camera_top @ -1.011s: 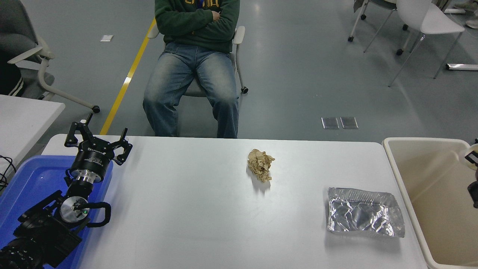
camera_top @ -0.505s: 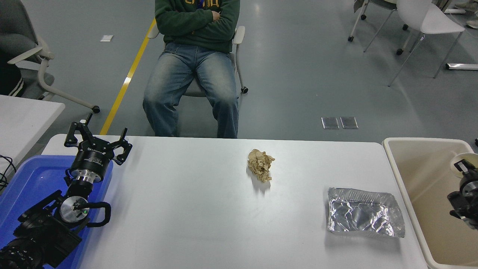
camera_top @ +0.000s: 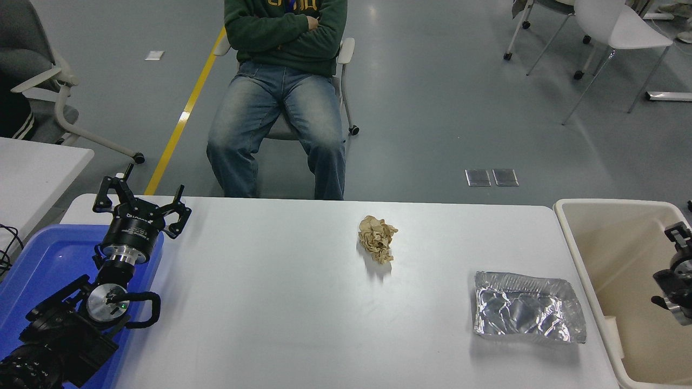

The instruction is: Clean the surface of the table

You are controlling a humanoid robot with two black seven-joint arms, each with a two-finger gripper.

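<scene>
The white table surface (camera_top: 281, 308) holds a crumpled brown paper ball (camera_top: 377, 238) near the middle of the far side and a crushed silver foil tray (camera_top: 527, 307) at the right front. My right gripper (camera_top: 678, 237) is at the picture's right edge, over the beige bin (camera_top: 611, 204), and is partly cut off. A pale piece (camera_top: 611, 329) lies inside the bin against its left wall. My left gripper (camera_top: 141, 202) is parked at the lower left, open and empty, above the blue tray (camera_top: 43, 254).
A person in a green top and jeans (camera_top: 278, 108) sits on a chair at the table's far side, arms crossed. Another white table (camera_top: 32, 167) stands at the left. White chairs (camera_top: 611, 27) stand at the back right.
The right gripper has shifted over the bin. The pale round thing seen at its tip earlier no longer shows there, and a pale piece now lies in the bin. The left arm has not moved.
</scene>
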